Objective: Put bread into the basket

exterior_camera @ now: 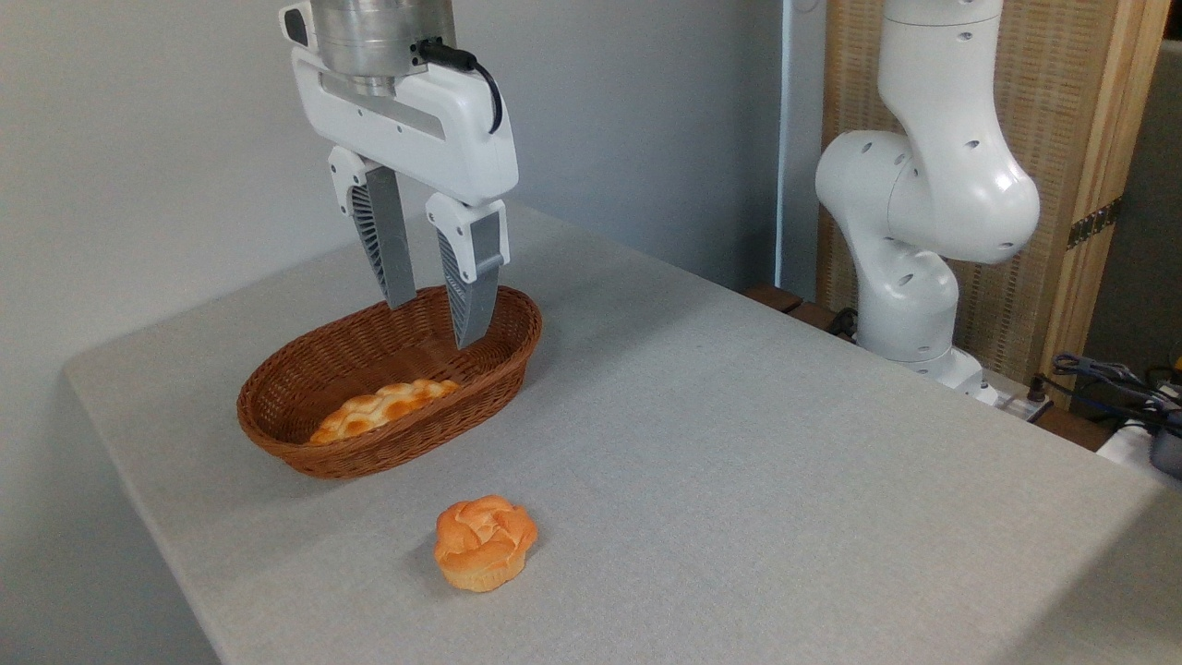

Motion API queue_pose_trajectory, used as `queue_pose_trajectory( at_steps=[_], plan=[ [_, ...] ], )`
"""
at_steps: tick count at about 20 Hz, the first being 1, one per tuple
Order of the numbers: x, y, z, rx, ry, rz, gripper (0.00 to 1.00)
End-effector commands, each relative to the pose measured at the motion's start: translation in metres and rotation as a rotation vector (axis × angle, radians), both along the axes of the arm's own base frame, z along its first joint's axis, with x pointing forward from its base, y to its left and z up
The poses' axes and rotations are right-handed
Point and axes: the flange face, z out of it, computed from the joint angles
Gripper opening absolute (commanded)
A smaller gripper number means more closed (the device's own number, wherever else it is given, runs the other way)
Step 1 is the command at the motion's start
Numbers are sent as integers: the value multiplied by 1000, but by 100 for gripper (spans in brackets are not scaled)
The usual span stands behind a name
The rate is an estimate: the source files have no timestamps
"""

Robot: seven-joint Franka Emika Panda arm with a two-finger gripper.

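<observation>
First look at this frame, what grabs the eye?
The open gripper, hanging empty over the far end of the wicker basket at left. Next, the orange bun, sitting alone on the grey table in front of the basket, outside it. A flat braided loaf already lies inside the basket.

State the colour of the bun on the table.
Orange-golden top, paler tan base: the bun, clearest in the fixed camera view.

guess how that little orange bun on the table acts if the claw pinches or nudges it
The bun looks puffy, so it probably squashes slightly under the fingers. Its rounded sides may let it tip or roll if nudged. Its ridged swirl top likely resists slipping.
</observation>
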Motion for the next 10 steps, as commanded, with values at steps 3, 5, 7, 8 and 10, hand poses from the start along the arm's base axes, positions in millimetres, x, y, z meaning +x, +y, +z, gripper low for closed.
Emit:
queue_pose_trajectory(
  at_steps=[3,5,7,8,10],
  plan=[
    [-4,0,-4,16,42,-2,100],
    [-4,1,-4,15,41,0,100],
    [-3,2,-4,15,37,0,100],
    [-3,2,-3,15,33,-1,100],
    [-1,4,-3,16,15,-10,100]
  ],
)
